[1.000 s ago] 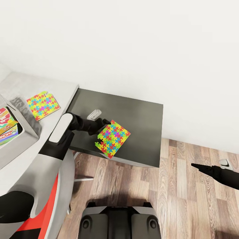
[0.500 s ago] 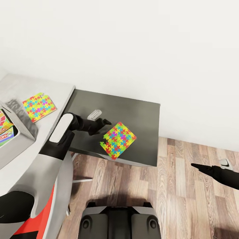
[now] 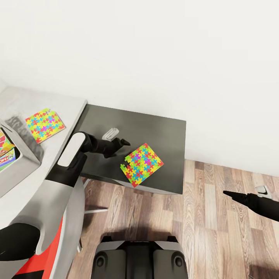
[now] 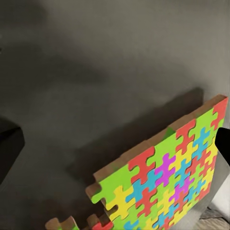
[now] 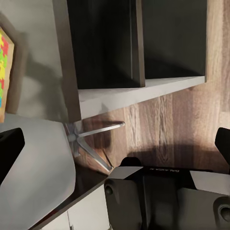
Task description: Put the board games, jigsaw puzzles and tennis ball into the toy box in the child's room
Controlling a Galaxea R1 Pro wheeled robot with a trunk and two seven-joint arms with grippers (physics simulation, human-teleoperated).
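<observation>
On the dark lower side table (image 3: 162, 131), close to its front edge, one jigsaw puzzle (image 3: 142, 164) is lying flat and turned cornerwise, so that one corner is reaching toward the edge above the wood floor (image 3: 217, 217); its longer side is running diagonally away from the robot and toward its right; the left gripper (image 3: 123, 142) is hovering just beside the sheet's far-left side, apart from it and holding nothing, with the sheet lying to its right and nearer the robot; in the left wrist view the two dark fingertips (image 4: 9, 143) are sitting at opposite borders with bare tabletop between them, so the jaws are spread wide, and the puzzle (image 4: 167, 172) is lying off toward one finger rather than between the two; the left arm is clearly the nearer one, since the right gripper (image 3: 232, 195) is hanging well apart over the floor, and its jaws are likewise spread in the right wrist view; the sheet is looking thin, with a tan edge and interlocking pieces of yellow, green, red, blue and pink, and a few pieces at one corner are looking loose or missing; such a flat sheet is probably going to be awkward to pinch from above; the second jigsaw puzzle (image 3: 44, 125) is resting on the pale table (image 3: 23, 193), near the grey toy box (image 3: 19, 170), which is already holding printed game boxes (image 3: 6, 153).
</observation>
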